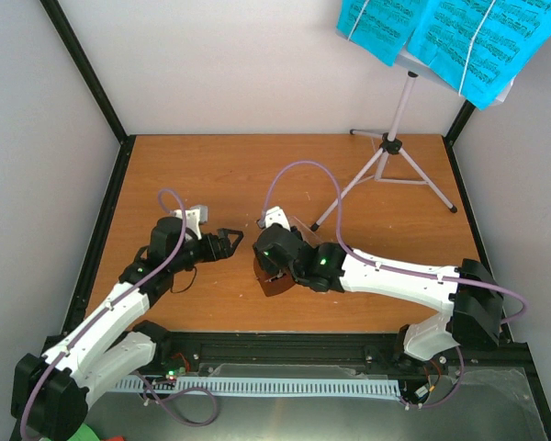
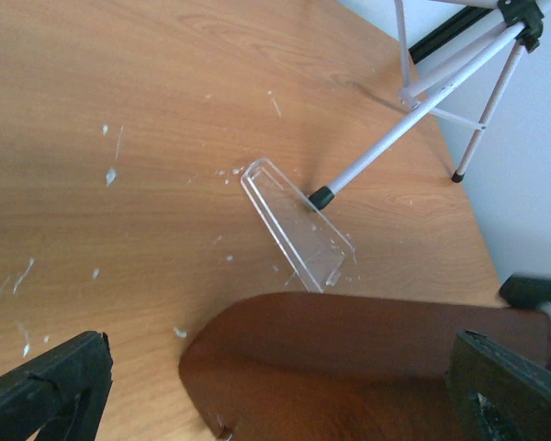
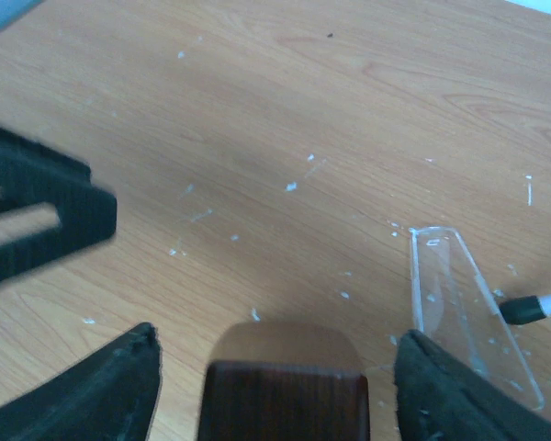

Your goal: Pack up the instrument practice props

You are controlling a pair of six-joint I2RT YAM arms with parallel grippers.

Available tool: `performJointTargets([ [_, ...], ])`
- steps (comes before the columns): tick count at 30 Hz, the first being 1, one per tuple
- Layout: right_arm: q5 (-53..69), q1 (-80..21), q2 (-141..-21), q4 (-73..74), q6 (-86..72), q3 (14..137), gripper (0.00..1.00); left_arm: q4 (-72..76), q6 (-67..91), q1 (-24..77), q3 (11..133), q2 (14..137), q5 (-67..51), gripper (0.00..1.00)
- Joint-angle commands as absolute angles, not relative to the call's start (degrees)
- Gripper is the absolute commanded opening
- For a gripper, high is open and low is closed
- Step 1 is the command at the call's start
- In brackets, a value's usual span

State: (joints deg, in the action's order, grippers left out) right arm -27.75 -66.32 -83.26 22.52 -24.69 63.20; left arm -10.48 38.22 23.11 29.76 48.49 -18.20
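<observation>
1. Your right gripper (image 3: 275, 390) is open. Its two dark fingers (image 3: 96, 390) straddle the narrow end of the metronome (image 3: 285, 390), with a gap showing on each side, so nothing is clamped.
2. The metronome is dark red-brown. It stands upright on the table (image 1: 211, 165) near the front middle, tucked under your right wrist in the top view.
3. Your left gripper (image 1: 228, 243) is open too and holds nothing. The jaws are spread wide and point right, toward the metronome.
4. From the left wrist, the metronome's brown body fills the space between your two fingertips. Neither pad touches it.
5. One left finger shows in the right wrist view at the left edge. It sits near the metronome but apart from it.
6. The clear cover (image 2: 298, 225) is off the metronome. It lies flat on the wood just beyond it, on the stand side.
7. One leg of the music stand (image 1: 392, 145) ends in a black cap right at the cover's edge. Whether it touches or overlaps the cover can't be told.
8. The stand is upright on its tripod at the back right of the table, with one leg reaching toward your right gripper.
9. The cyan sheet-music pages (image 1: 450, 37) sit up on the stand's desk, at the top right of the top view. White bands cross them.
10. Small white flecks (image 3: 292, 186) are scattered over the wood around the cover and the metronome.
</observation>
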Motion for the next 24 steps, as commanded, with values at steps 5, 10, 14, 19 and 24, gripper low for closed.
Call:
performJointTargets([
  [5, -32.1, -66.8, -76.3, 24.3, -19.7, 69.8, 0.91, -12.6, 41.8, 22.8, 27.4, 43.5, -19.0, 0.99],
  [10, -25.5, -58.8, -68.0, 24.3, -22.9, 64.9, 0.94, -11.2, 43.6, 22.8, 25.4, 48.8, -25.3, 0.98],
  [14, -5.6, -44.1, -64.2, 21.9, -30.3, 54.8, 0.89, -9.7, 46.7, 22.8, 22.7, 51.0, -26.9, 0.87],
  [19, 9.9, -37.9, -64.7, 12.4, -36.2, 42.1, 0.87, -5.1, 48.1, 22.8, 20.7, 55.1, -30.6, 0.76],
  [24, 15.7, -37.8, -71.8, 4.9, -39.6, 36.2, 0.76, -2.3, 46.7, 22.8, 21.1, 60.3, -30.7, 0.67],
])
